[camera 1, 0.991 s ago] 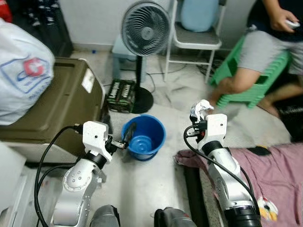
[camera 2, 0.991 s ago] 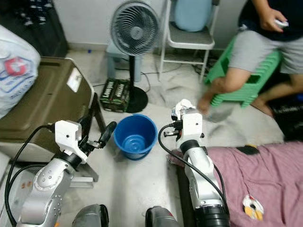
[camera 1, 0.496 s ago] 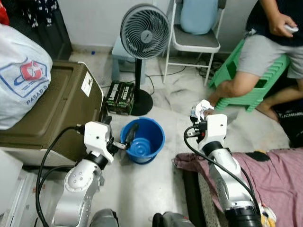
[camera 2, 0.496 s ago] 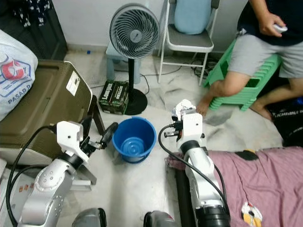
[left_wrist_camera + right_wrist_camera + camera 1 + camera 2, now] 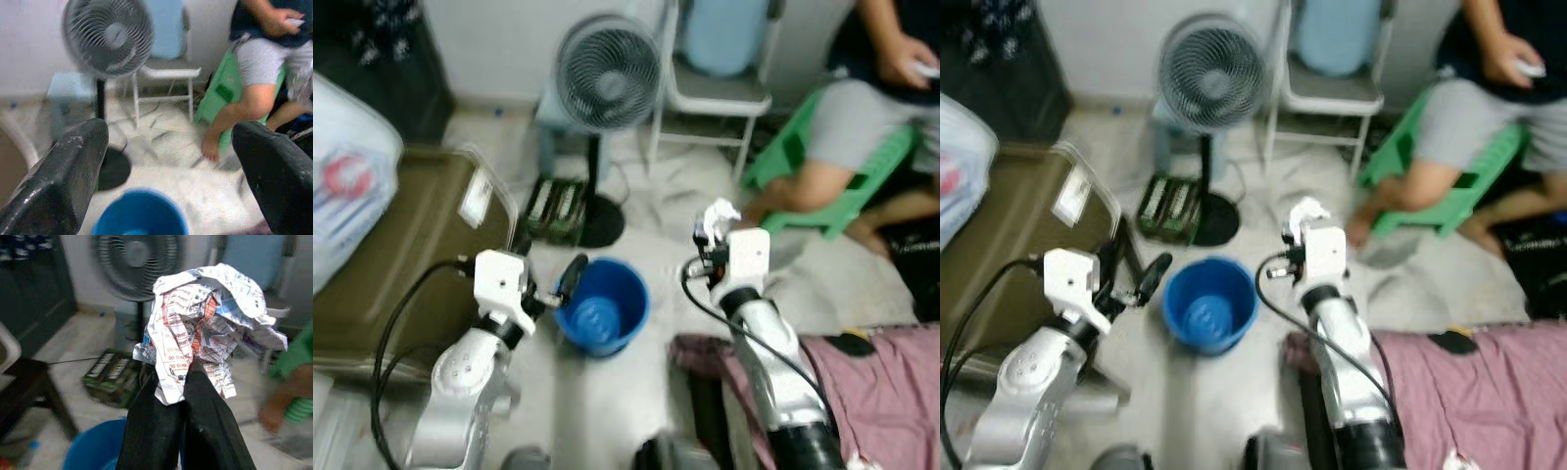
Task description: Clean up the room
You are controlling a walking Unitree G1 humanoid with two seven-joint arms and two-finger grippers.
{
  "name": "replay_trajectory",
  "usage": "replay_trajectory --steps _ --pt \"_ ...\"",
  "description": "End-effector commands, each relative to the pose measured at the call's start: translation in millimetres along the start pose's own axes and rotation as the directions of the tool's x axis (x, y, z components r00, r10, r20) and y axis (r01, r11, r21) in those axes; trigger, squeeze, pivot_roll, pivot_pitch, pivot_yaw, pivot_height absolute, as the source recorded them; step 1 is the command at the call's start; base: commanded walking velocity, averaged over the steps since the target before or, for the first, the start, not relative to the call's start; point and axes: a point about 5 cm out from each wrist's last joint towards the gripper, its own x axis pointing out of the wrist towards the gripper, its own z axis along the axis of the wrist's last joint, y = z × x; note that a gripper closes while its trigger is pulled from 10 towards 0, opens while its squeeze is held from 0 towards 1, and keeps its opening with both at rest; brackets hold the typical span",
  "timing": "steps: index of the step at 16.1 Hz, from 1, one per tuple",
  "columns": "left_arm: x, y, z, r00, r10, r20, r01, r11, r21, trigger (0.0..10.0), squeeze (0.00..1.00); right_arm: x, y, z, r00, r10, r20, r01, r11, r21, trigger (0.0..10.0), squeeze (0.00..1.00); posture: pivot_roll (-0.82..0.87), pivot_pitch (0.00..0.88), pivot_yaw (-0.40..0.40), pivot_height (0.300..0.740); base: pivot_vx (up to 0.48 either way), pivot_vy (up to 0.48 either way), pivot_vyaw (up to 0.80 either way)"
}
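Since half a second ago the head views have gone blurred and the whole scene has slid a little, so the camera has moved; the grippers sit much as they did relative to the bucket.

At the far left a white plastic bag (image 5: 347, 166) lies on an olive-brown case (image 5: 401, 255). The left gripper (image 5: 570, 277) hovers at the near-left rim of the blue bucket (image 5: 603, 305), its 2 black fingers (image 5: 63, 181) spread wide with nothing between them — the wrist view looks through the gap at the bucket and floor.

Behind the bucket stands a pedestal fan (image 5: 607, 83), its round base just beyond the rim, with a dark green carton (image 5: 551, 208) beside that base. A folding chair (image 5: 720, 93) with a pale blue cushion stands farther back.

The right gripper (image 5: 183, 382) is clamped on a crumpled paper (image 5: 210, 316) printed in red and black, which bulges above the closed fingertips. It is held to the right of the bucket, apart from it, not over the opening.

To the right, a person (image 5: 862, 117) sits on a green stool (image 5: 803, 171), one foot on the floor near the right arm. A pink cloth (image 5: 862, 392) covers the near-right corner, with a small black object (image 5: 849, 343) on its edge.
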Motion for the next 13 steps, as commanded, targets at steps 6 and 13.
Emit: replay_trajectory --steps 6,13 --pt "1.3 -8.8 -0.7 0.999 -0.033 0.002 0.033 0.999 -0.008 10.0 0.0 -2.0 -10.5 -2.2 0.999 -0.04 -0.012 0.04 0.999 -0.017 10.0 0.0 0.0 0.125 -0.075 0.74 0.312 0.0 0.0" --pt "2.3 -6.6 -1.7 1.0 -0.015 -0.002 0.015 1.0 0.001 10.0 0.0 2.7 -7.1 -0.8 1.0 -0.015 -0.002 0.015 1.0 -0.014 10.0 0.0 0.01 0.114 -0.079 0.74 0.288 0.0 0.0"
